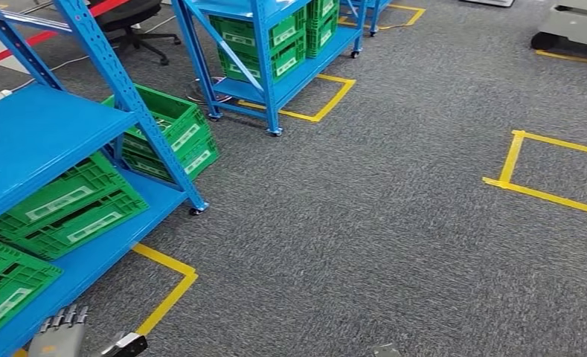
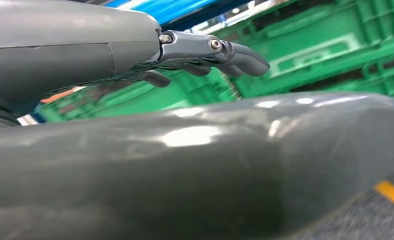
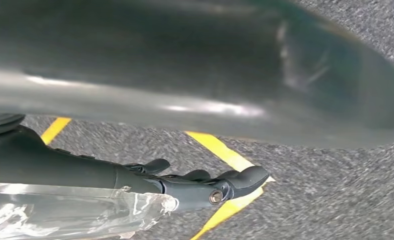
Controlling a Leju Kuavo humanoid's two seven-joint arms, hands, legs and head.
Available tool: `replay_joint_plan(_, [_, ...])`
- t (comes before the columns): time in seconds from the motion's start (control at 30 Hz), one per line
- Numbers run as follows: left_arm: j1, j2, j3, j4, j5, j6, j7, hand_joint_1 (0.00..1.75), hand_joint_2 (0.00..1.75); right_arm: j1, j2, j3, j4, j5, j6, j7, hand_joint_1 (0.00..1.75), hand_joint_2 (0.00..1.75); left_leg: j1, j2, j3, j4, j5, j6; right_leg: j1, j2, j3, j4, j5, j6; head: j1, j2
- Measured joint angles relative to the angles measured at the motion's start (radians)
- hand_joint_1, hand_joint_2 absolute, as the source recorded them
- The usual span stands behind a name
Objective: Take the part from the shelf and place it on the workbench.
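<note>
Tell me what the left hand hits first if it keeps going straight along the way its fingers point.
Most likely a green ribbed plastic crate on the blue metal shelf: in the left wrist view the left hand points its empty fingers toward the crate wall. The gap is unclear.

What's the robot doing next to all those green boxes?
The robot stands on grey carpet beside a blue metal shelf stacked with green plastic crates. Its grey left hand hangs low near the shelf, holding nothing. Its right hand is empty too, with crinkly clear plastic wrapped around the forearm.
</note>
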Motion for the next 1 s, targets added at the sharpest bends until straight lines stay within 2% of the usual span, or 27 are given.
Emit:
replay_joint_plan(0.07, [-0.004, -0.006, 0.015, 0.010, 0.000, 0.000, -0.008, 0.00, 0.00, 0.002, 0.000, 0.000, 0.000, 0.000, -0.001, 0.000, 0.00, 0.00, -0.005, 0.067, -0.044, 0.095, -0.060, -0.004, 0.003, -0.032, -0.001, -0.005, 0.004, -0.010, -0.007, 0.000])
replay_joint_plan(0.1, [-0.008, -0.009, 0.023, 0.016, 0.000, 0.000, -0.013, 0.00, 0.00, 0.004, 0.000, 0.000, 0.000, -0.001, -0.002, 0.000, 0.00, 0.00, -0.005, 0.087, -0.076, 0.165, -0.096, -0.005, 0.006, -0.049, -0.003, -0.005, 0.005, -0.012, -0.009, 0.000])
replay_joint_plan(0.13, [-0.011, -0.013, 0.031, 0.023, 0.000, 0.000, -0.017, 0.00, 0.00, 0.005, 0.000, 0.000, 0.000, -0.001, -0.002, 0.000, 0.00, 0.00, -0.005, 0.095, -0.103, 0.228, -0.123, -0.006, 0.008, -0.067, -0.004, -0.005, 0.004, -0.013, -0.010, 0.000])
replay_joint_plan(0.17, [-0.011, -0.016, 0.041, 0.030, 0.000, 0.000, -0.021, 0.00, 0.00, 0.006, 0.000, 0.000, 0.000, -0.001, -0.002, 0.000, 0.00, 0.00, -0.005, 0.098, -0.117, 0.265, -0.133, -0.005, 0.009, -0.083, -0.006, -0.005, 0.004, -0.013, -0.010, 0.000])
replay_joint_plan(0.2, [-0.010, -0.019, 0.050, 0.037, 0.000, 0.000, -0.025, 0.00, 0.00, 0.006, -0.001, 0.000, 0.000, -0.001, -0.002, 0.000, 0.00, 0.00, -0.006, 0.100, -0.110, 0.263, -0.124, -0.005, 0.010, -0.098, -0.006, -0.005, 0.004, -0.013, -0.010, 0.000])
replay_joint_plan(0.23, [-0.009, -0.021, 0.059, 0.044, 0.000, 0.000, -0.029, 0.00, 0.00, 0.006, -0.001, 0.000, 0.000, -0.002, -0.002, 0.000, 0.00, 0.00, -0.006, 0.105, -0.083, 0.222, -0.100, -0.003, 0.011, -0.111, -0.005, -0.005, 0.003, -0.013, -0.010, 0.000])
replay_joint_plan(0.27, [-0.009, -0.023, 0.068, 0.050, 0.000, 0.000, -0.033, 0.00, 0.00, 0.005, -0.001, 0.000, 0.000, -0.002, -0.002, -0.001, 0.00, 0.00, -0.008, 0.123, -0.041, 0.155, -0.069, 0.000, 0.011, -0.124, -0.004, -0.005, 0.002, -0.011, -0.010, 0.000])
replay_joint_plan(0.33, [-0.014, -0.029, 0.087, 0.060, 0.000, 0.000, -0.039, 0.00, 0.00, 0.003, -0.001, 0.000, 0.000, -0.003, -0.003, -0.001, 0.00, 0.00, -0.017, 0.176, 0.033, 0.026, -0.032, 0.009, 0.017, -0.147, 0.000, -0.003, -0.003, -0.004, -0.010, 0.000])
replay_joint_plan(0.37, [-0.017, -0.032, 0.096, 0.065, -0.001, 0.000, -0.043, 0.00, 0.00, 0.002, -0.001, 0.000, 0.000, -0.003, -0.003, -0.001, 0.00, 0.00, -0.020, 0.193, 0.050, -0.006, -0.027, 0.014, 0.020, -0.158, 0.002, -0.003, -0.005, 0.000, -0.010, 0.000])
replay_joint_plan(0.4, [-0.019, -0.035, 0.105, 0.071, -0.001, 0.000, -0.045, 0.00, 0.00, 0.001, -0.001, 0.000, 0.000, -0.004, -0.003, -0.001, 0.00, 0.00, -0.023, 0.193, 0.053, -0.016, -0.028, 0.019, 0.023, -0.169, 0.004, -0.003, -0.007, 0.004, -0.009, 0.000])
replay_joint_plan(0.43, [-0.018, -0.038, 0.114, 0.077, -0.001, 0.000, -0.048, 0.00, 0.00, 0.000, -0.001, 0.000, 0.000, -0.004, -0.003, -0.001, 0.00, 0.00, -0.022, 0.178, 0.051, -0.016, -0.026, 0.025, 0.023, -0.180, 0.008, -0.005, -0.008, 0.009, -0.009, 0.000])
replay_joint_plan(0.47, [-0.016, -0.042, 0.122, 0.083, -0.001, 0.000, -0.049, 0.00, 0.00, -0.001, -0.001, 0.000, 0.000, -0.004, -0.003, -0.001, 0.00, 0.00, -0.021, 0.165, 0.050, -0.018, -0.024, 0.030, 0.022, -0.182, 0.009, -0.004, -0.012, 0.015, -0.009, 0.000])
replay_joint_plan(0.5, [-0.015, -0.045, 0.130, 0.089, -0.001, 0.000, -0.050, 0.00, 0.00, -0.002, -0.001, 0.000, 0.000, -0.004, -0.003, -0.001, 0.00, 0.00, -0.018, 0.153, 0.050, -0.019, -0.022, 0.036, 0.020, -0.166, 0.005, 0.009, -0.023, 0.021, -0.007, 0.000])
replay_joint_plan(0.53, [-0.015, -0.048, 0.137, 0.093, -0.001, 0.000, -0.050, 0.00, 0.00, -0.003, -0.001, 0.000, 0.000, -0.004, -0.004, -0.002, 0.00, 0.00, -0.014, 0.141, 0.050, -0.021, -0.019, 0.041, 0.018, -0.140, -0.008, 0.042, -0.044, 0.027, -0.004, 0.000])
replay_joint_plan(0.6, [-0.019, -0.055, 0.147, 0.098, -0.001, 0.000, -0.051, 0.00, 0.00, -0.003, -0.001, 0.000, 0.000, -0.006, -0.004, -0.001, 0.00, 0.00, -0.010, 0.116, 0.047, -0.022, -0.017, 0.048, 0.013, -0.080, -0.066, 0.167, -0.109, 0.036, 0.003, 0.000])
replay_joint_plan(0.63, [-0.021, -0.058, 0.151, 0.101, -0.001, 0.000, -0.053, 0.00, 0.00, -0.002, -0.001, 0.000, 0.000, -0.006, -0.004, -0.001, 0.00, 0.00, -0.009, 0.102, 0.045, -0.021, -0.016, 0.050, 0.012, -0.068, -0.100, 0.236, -0.136, 0.038, 0.005, 0.000])
replay_joint_plan(0.67, [-0.020, -0.060, 0.157, 0.104, -0.001, 0.000, -0.055, 0.00, 0.00, 0.000, -0.001, 0.000, 0.000, -0.007, -0.005, 0.000, 0.00, 0.00, -0.009, 0.088, 0.044, -0.021, -0.015, 0.050, 0.012, -0.063, -0.124, 0.281, -0.148, 0.040, 0.006, 0.000])
replay_joint_plan(0.7, [-0.019, -0.063, 0.163, 0.107, -0.001, 0.000, -0.058, 0.00, 0.00, 0.001, -0.001, 0.000, 0.000, -0.007, -0.005, 0.000, 0.00, 0.00, -0.009, 0.073, 0.044, -0.021, -0.014, 0.050, 0.011, -0.060, -0.130, 0.288, -0.138, 0.040, 0.006, 0.000])
replay_joint_plan(0.73, [-0.017, -0.066, 0.169, 0.110, -0.001, 0.000, -0.061, 0.00, 0.00, 0.001, -0.001, 0.000, 0.000, -0.007, -0.005, 0.000, 0.00, 0.00, -0.008, 0.058, 0.044, -0.021, -0.013, 0.048, 0.010, -0.056, -0.116, 0.254, -0.110, 0.039, 0.006, 0.000])
replay_joint_plan(0.77, [-0.017, -0.069, 0.175, 0.112, -0.001, 0.000, -0.064, 0.00, 0.00, 0.001, -0.001, 0.000, 0.000, -0.007, -0.006, 0.000, 0.00, 0.00, -0.007, 0.043, 0.045, -0.020, -0.013, 0.046, 0.007, -0.045, -0.086, 0.188, -0.071, 0.039, 0.007, 0.000])
replay_joint_plan(0.8, [-0.017, -0.071, 0.180, 0.114, -0.001, 0.000, -0.066, 0.00, 0.00, 0.000, -0.001, 0.000, 0.000, -0.007, -0.006, 0.000, 0.00, 0.00, -0.006, 0.029, 0.044, -0.019, -0.012, 0.042, 0.003, -0.017, -0.052, 0.116, -0.039, 0.040, 0.007, 0.000])
replay_joint_plan(0.83, [-0.018, -0.072, 0.184, 0.115, -0.001, 0.000, -0.067, 0.00, 0.00, -0.001, -0.001, 0.000, 0.000, -0.008, -0.006, 0.000, 0.00, 0.00, -0.006, 0.016, 0.041, -0.016, -0.011, 0.036, -0.003, 0.011, -0.025, 0.056, -0.020, 0.039, 0.006, 0.000])
replay_joint_plan(0.87, [-0.019, -0.073, 0.187, 0.115, -0.001, 0.000, -0.067, 0.00, 0.00, -0.002, -0.001, 0.000, 0.000, -0.008, -0.006, 0.000, 0.00, 0.00, -0.006, 0.004, 0.036, -0.015, -0.008, 0.030, -0.006, 0.032, -0.007, 0.020, -0.011, 0.037, 0.007, 0.000])
replay_joint_plan(0.9, [-0.019, -0.074, 0.190, 0.116, -0.002, 0.000, -0.067, 0.00, 0.00, -0.002, -0.001, 0.000, 0.000, -0.009, -0.007, 0.000, 0.00, 0.00, -0.005, -0.008, 0.031, -0.015, -0.005, 0.022, -0.007, 0.043, -0.001, 0.007, -0.013, 0.032, 0.006, 0.000])
replay_joint_plan(0.97, [-0.016, -0.077, 0.196, 0.119, -0.002, 0.000, -0.066, 0.00, 0.00, -0.002, 0.000, 0.000, 0.000, -0.009, -0.008, 0.000, 0.00, 0.00, -0.001, -0.024, 0.023, -0.018, 0.002, 0.008, -0.005, 0.023, 0.002, 0.004, -0.009, 0.017, 0.007, 0.000])
replay_joint_plan(1.0, [-0.014, -0.079, 0.199, 0.120, -0.002, 0.000, -0.065, 0.00, 0.00, -0.003, 0.000, 0.000, 0.000, -0.009, -0.008, 0.000, 0.00, 0.00, -0.002, -0.010, 0.018, -0.011, -0.003, 0.003, -0.005, 0.011, 0.003, 0.001, -0.006, 0.010, 0.004, 0.000])
